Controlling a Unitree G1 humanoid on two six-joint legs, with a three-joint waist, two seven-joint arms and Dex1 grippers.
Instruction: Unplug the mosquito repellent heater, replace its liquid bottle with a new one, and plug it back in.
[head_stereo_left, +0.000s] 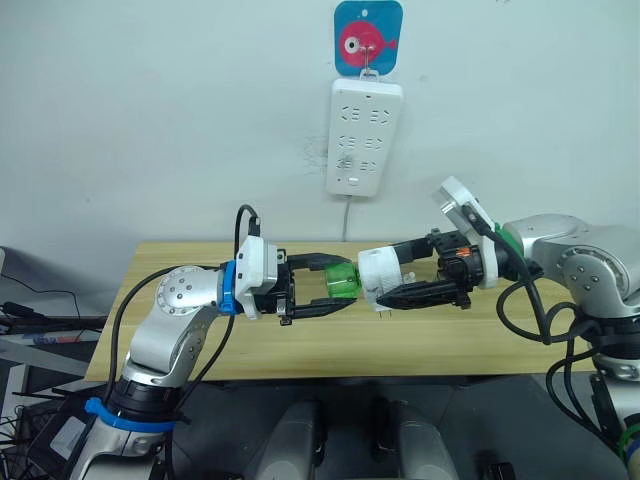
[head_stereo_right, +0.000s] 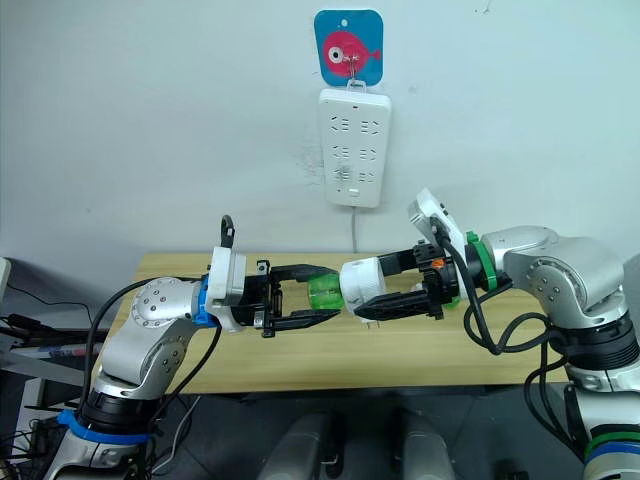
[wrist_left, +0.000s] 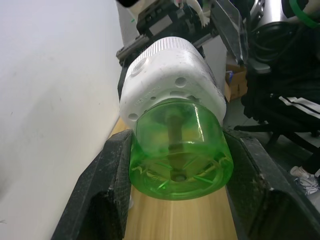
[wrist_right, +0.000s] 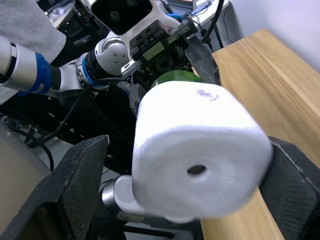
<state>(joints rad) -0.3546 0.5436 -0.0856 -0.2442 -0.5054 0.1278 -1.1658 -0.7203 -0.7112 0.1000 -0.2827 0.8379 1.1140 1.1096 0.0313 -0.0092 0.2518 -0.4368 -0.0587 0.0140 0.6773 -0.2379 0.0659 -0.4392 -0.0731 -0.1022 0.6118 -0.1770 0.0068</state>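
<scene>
Both grippers meet above the table (head_stereo_left: 180, 330), and I inspect from my left. Left gripper (head_stereo_left: 325, 285) has its two black fingers clamped on the green bottle (head_stereo_left: 343, 281), one finger against each side of it, with that forearm held level and pointing right. Right gripper (head_stereo_left: 405, 275) grasps the white heater (head_stereo_left: 381, 278) across its body, forearm level and pointing left, so the two arms face each other. Heater and bottle are joined, held in the air well above the tabletop and below the power strip (head_stereo_left: 364, 137) on the wall; the heater is unplugged.

I judge both parts light, rigid plastic. The bottle looks smooth and likely slippery, so a firm hold across its curved sides suits it. The heater's broad sides offer the safest hold, clear of the plug pins underneath. Excess squeeze could crack the bottle.
</scene>
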